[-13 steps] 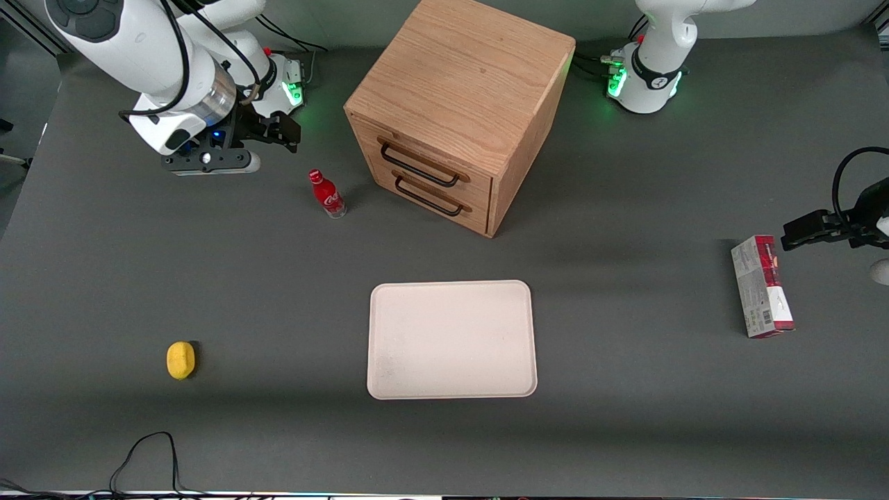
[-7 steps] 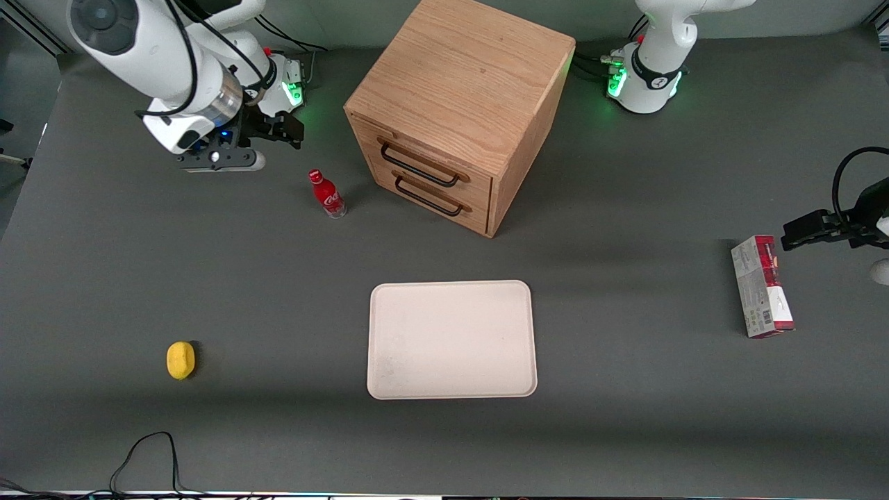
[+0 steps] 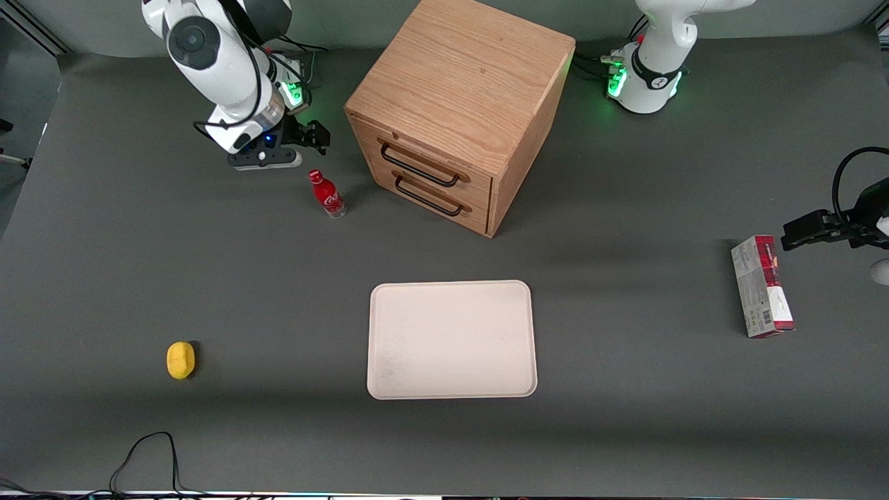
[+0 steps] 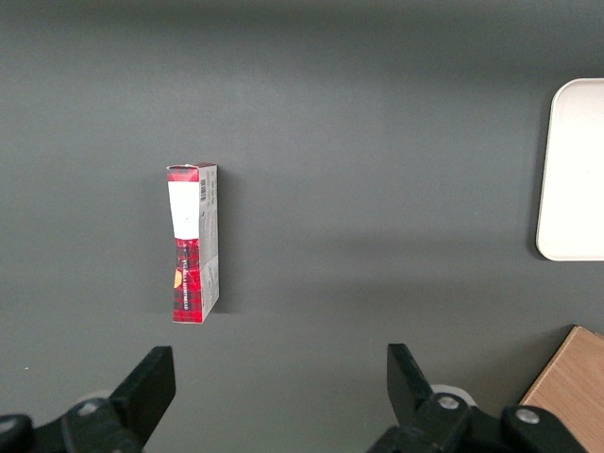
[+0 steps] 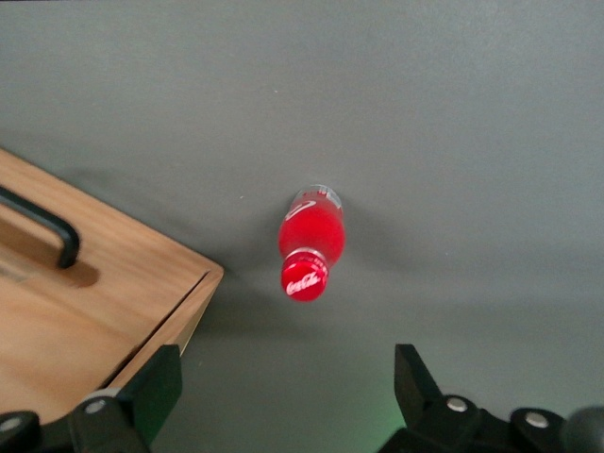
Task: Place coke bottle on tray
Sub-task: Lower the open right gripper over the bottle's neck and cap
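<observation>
The coke bottle (image 3: 327,194) stands upright, just nearer the front camera than the raised gripper (image 3: 305,137), whose fingers are spread and empty.

Looked like a robotics lab test bench, not a home or shop. The table (image 3: 625,430) was covered in plain dark grey matting, with white arm bases (image 3: 646,76) bolted at its edge, green status LEDs lit, and loose cables (image 3: 149,455) trailing over the near edge. Props sat spread out like test items: a wooden drawer box (image 3: 451,104), cream tray (image 3: 451,340), lemon (image 3: 180,360), carton (image 3: 762,286).
</observation>
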